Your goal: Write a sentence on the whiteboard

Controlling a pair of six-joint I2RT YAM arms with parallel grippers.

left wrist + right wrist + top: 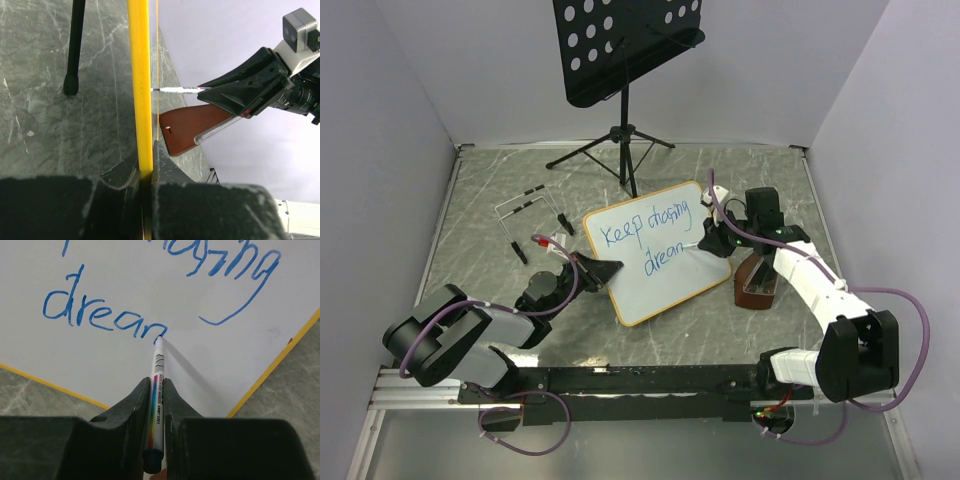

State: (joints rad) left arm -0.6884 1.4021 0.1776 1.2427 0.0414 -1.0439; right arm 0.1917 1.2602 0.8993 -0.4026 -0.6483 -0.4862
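Two grippers are engaged on one whiteboard (665, 290), which is held over the middle of the grey marbled table (490, 190), turned at an angle to the table's edges. The left gripper (605, 268) is closed narrowly on the board's light-orange frame at the middle of its left edge; the left wrist view shows the frame edge (140, 75) pinched between the two fingers (167, 165). The board is raised off the table. The right gripper (715, 242) is clamped on a white marker (158, 375), barrel between the fingers and tip touching the board. The sentence (650, 238) is in blue and incomplete: the upper line reads "Keep chasing", the lower line reads "drean" (100, 315), and the marker tip rests at the end of its last stroke. Containers: one brown case-like item (757, 282) stands on the table just beside the right arm, clear of the board's right edge; its contents cannot be seen in any view. A loose item lies on the table left of the board: a thin wire frame (520, 205) with dark feet and sleeves, too small to identify. A black perforated music stand (620, 50) stands at the far side on a tripod.
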